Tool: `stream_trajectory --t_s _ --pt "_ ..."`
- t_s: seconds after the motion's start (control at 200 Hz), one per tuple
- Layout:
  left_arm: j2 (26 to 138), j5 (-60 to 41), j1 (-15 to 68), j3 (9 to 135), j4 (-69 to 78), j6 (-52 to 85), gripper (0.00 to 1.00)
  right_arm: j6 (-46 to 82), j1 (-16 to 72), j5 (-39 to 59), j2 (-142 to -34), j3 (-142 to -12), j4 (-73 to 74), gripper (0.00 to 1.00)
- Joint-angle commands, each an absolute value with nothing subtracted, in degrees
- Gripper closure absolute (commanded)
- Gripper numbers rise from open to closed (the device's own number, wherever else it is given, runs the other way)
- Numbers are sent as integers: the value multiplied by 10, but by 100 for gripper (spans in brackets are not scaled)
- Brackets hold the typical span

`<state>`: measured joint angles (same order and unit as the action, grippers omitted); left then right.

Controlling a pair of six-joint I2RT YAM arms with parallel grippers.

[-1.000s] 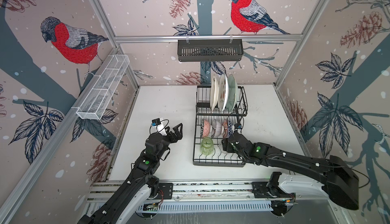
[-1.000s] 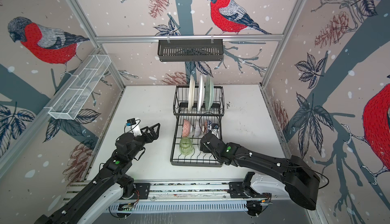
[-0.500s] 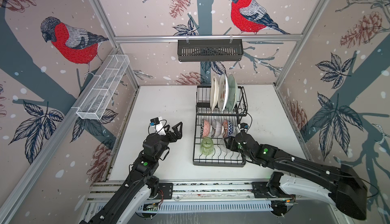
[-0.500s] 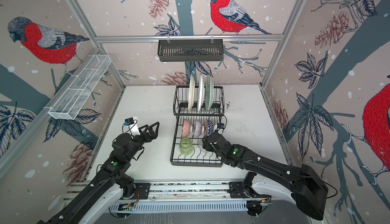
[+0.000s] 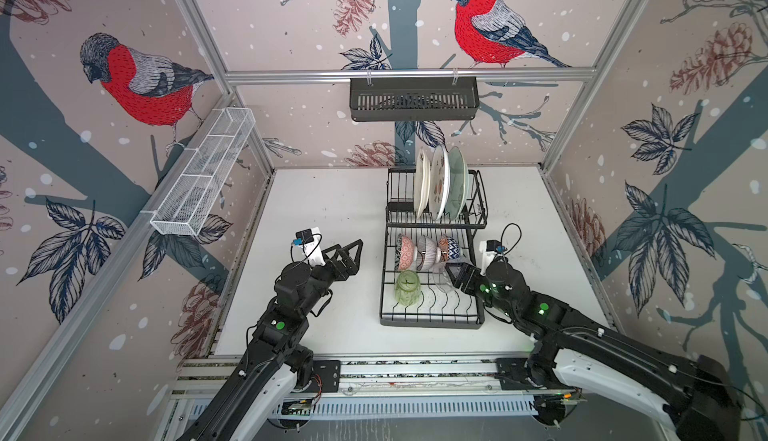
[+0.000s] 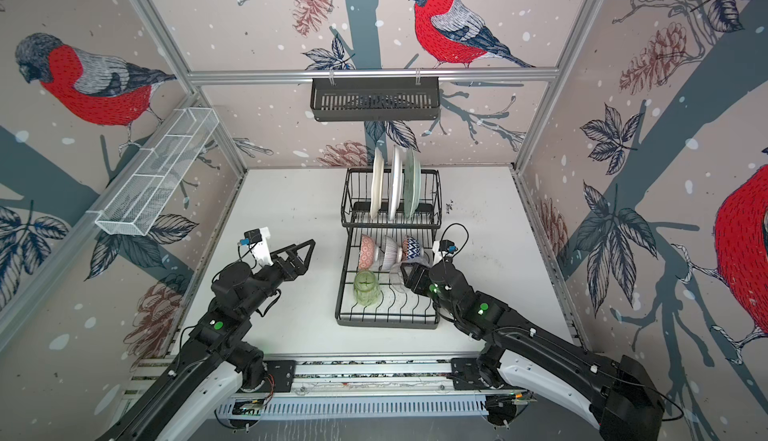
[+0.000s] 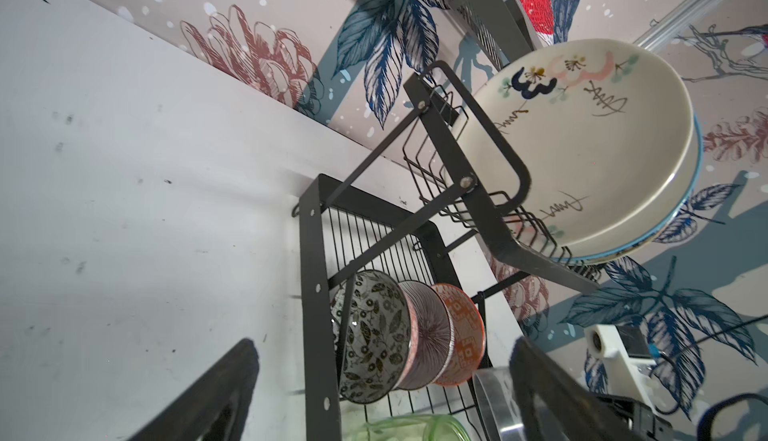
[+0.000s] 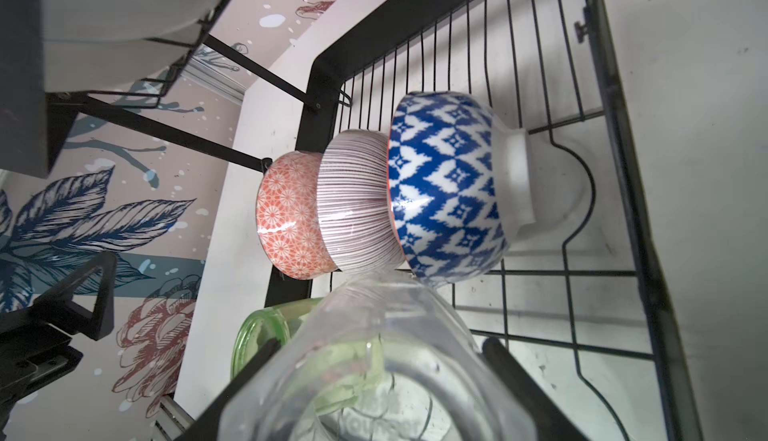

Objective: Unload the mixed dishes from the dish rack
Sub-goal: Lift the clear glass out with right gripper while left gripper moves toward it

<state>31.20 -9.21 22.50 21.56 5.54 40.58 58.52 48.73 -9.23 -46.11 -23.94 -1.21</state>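
The right gripper (image 5: 446,279) is clamped round the clear tumbler (image 8: 386,355) at the right side of the rack (image 5: 432,322), likely to lift it clear of the bowls (image 5: 424,247), while the left gripper (image 5: 351,258) hangs wide open, empty, left of the rack.

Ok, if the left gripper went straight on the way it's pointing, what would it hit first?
Likely the black side frame of the dish rack, with the floral bowl just behind it; depth is unclear.
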Motion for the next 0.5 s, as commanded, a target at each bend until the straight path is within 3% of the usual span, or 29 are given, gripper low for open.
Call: stream_trajectory --t_s 0.0,0.145,0.495 --pt "319 -144 225 235 40 421 5 586 483 -82 -455 -241 50 40" --pt "316 -173 225 243 36 442 6 572 482 -68 -456 -255 52 39" --pt "328 -263 225 238 62 480 20 559 482 -44 -458 -271 76 41"
